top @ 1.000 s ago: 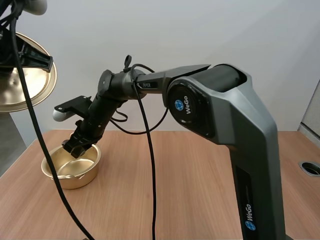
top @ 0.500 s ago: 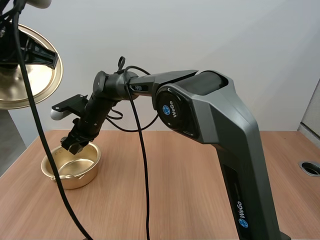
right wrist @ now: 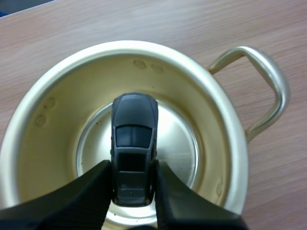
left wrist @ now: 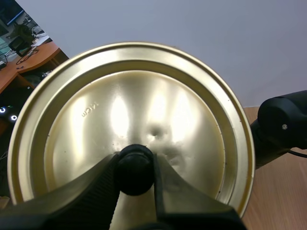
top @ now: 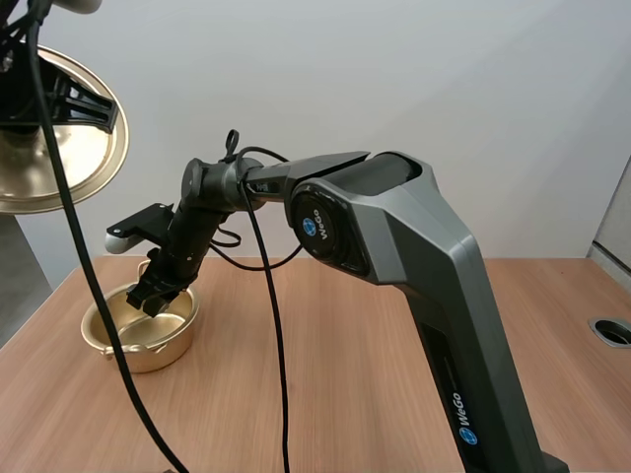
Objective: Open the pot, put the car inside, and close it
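Note:
The golden pot [top: 148, 350] stands lidless on the wooden table at the left. My right gripper [top: 153, 296] reaches down into its mouth. It is shut on a small dark grey toy car [right wrist: 134, 143], which hangs over the pot's shiny floor [right wrist: 180, 143] inside the rim. The golden lid [top: 49, 148] is held up in the air at the upper left, above and left of the pot. My left gripper [left wrist: 135, 165] is shut on the lid's black knob [left wrist: 135, 162], with the lid's top face [left wrist: 129, 115] turned to the camera.
The pot has a loop handle [right wrist: 268, 91] on one side. The right arm's large grey body [top: 414, 266] stretches across the middle of the table [top: 345, 394]. A round metal grommet [top: 613, 331] sits at the table's far right edge.
The right gripper first rose slightly, then lowered with the car into the pot's mouth. The lid shifted a little to the right and stays aloft.

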Controlling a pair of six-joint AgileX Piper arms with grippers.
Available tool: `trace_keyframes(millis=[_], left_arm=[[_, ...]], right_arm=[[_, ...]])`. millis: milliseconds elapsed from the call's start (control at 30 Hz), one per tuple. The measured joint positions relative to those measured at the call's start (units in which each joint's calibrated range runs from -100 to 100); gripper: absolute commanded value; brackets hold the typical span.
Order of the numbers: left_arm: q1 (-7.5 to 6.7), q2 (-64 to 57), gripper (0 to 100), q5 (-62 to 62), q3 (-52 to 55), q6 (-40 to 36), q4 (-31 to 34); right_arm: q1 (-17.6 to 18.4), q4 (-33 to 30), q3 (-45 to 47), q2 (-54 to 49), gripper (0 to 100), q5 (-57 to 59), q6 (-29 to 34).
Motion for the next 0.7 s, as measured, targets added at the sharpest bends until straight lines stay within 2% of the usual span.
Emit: trace_keyframes(millis=[600, 667, 700], left_arm=[[0.00, 0.00, 0, 0.00, 0.00, -0.15, 0.25], [0.00, 0.00, 0, 0.00, 0.00, -0.15, 0.25], [0.00, 0.00, 0, 0.00, 0.00, -0.06, 0.37]], right_arm=[[0.34, 2.68, 0.00, 0.02, 0, -3.10, 1.28], [0.66, 2.68, 0.00, 0.02, 16, -3.10, 1.28], [0.80, 2.45, 0.00, 0.02, 28, -3.10, 1.28]])
